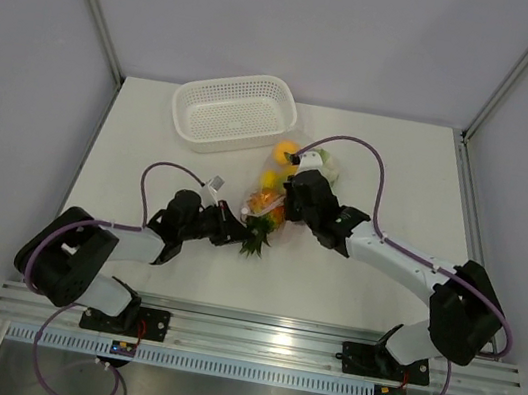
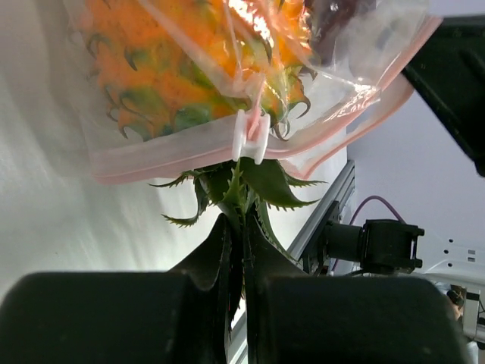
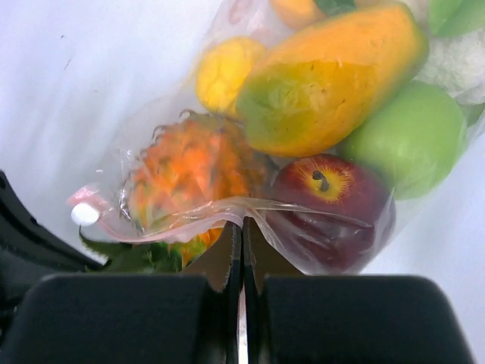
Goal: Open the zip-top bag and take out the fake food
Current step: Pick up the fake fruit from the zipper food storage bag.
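Observation:
The zip-top bag (image 1: 269,198) lies mid-table, full of fake food. My left gripper (image 1: 241,231) is shut on the green crown (image 2: 242,186) of the pineapple (image 2: 182,68), which sticks out of the bag's mouth below the pink zip strip (image 2: 151,159) and white slider (image 2: 251,136). My right gripper (image 1: 288,205) is shut on the bag's pink edge (image 3: 242,216). Through the plastic in the right wrist view I see the pineapple (image 3: 189,171), a dark red apple (image 3: 326,189), a green apple (image 3: 409,140), an orange-yellow fruit (image 3: 333,76) and a cauliflower (image 3: 455,64).
A white perforated basket (image 1: 198,124) stands at the back, left of centre, close to the bag's far end. The cell's walls and frame posts ring the table. The aluminium rail (image 1: 261,334) with both arm bases runs along the near edge.

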Available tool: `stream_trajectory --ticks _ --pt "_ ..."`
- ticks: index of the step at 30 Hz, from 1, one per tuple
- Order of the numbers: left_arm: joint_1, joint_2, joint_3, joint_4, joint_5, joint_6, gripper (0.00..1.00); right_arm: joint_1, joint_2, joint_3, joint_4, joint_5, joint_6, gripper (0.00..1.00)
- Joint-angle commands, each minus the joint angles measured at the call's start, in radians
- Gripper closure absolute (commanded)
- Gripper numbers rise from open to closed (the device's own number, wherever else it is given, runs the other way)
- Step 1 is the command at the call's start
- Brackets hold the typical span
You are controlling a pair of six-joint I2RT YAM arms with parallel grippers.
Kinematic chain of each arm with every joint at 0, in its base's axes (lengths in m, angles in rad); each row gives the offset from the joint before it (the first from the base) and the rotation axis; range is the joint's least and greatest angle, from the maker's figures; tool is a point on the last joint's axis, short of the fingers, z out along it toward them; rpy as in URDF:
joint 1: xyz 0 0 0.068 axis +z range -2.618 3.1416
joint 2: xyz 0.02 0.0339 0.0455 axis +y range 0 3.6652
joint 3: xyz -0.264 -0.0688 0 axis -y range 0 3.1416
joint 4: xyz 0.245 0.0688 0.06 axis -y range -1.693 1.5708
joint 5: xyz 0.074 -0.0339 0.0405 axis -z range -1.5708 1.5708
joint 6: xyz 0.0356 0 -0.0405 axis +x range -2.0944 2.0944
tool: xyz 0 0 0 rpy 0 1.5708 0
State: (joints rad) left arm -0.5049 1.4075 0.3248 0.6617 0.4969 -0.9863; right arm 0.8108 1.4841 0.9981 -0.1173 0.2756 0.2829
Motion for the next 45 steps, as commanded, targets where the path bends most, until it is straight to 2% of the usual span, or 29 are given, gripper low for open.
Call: stream_trajectory --ticks 1,10,15,19,23,27,32,34,38,42,45 --pt "-0.032 0.004 0.034 0.013 0.018 0.051 1.00 -0.015 0.060 0.071 0.015 0.057 -0.013 1.00" --pt "-0.084 -0.053 0.059 -0.039 0.120 0.094 1.00 -0.028 0.143 0.100 -0.021 0.100 -0.002 1.00" --pt "-0.084 -0.088 0.105 -0.137 0.098 0.124 1.00 -0.093 0.185 0.109 -0.030 0.082 0.033 1.00" --pt "-0.063 -0.035 0.184 -0.177 0.080 0.115 1.00 -0.125 0.200 0.128 -0.045 0.122 0.059 1.00" --pt "-0.043 0.039 0.284 -0.189 0.118 0.092 1.00 -0.157 0.193 0.139 -0.062 0.192 0.093 1.00" --pt "-0.040 0.065 0.367 -0.229 0.143 0.109 1.00 -0.222 0.188 0.134 -0.062 0.180 0.130 1.00" --pt "-0.041 0.071 0.415 -0.258 0.265 0.130 1.00 -0.292 0.274 0.221 -0.074 0.140 0.154 1.00" --pt "-0.040 0.070 0.413 -0.235 0.284 0.124 1.00 -0.297 0.303 0.253 -0.082 0.142 0.151 1.00" --pt "-0.032 0.097 0.411 -0.064 0.324 0.020 1.00 -0.302 0.360 0.320 -0.107 0.154 0.150 1.00" --pt "-0.029 0.107 0.441 -0.030 0.299 -0.008 1.00 -0.315 0.349 0.290 -0.091 0.149 0.165 1.00" --pt "-0.027 0.125 0.451 0.047 0.360 -0.081 1.00 -0.329 0.338 0.281 -0.090 0.126 0.180 1.00"
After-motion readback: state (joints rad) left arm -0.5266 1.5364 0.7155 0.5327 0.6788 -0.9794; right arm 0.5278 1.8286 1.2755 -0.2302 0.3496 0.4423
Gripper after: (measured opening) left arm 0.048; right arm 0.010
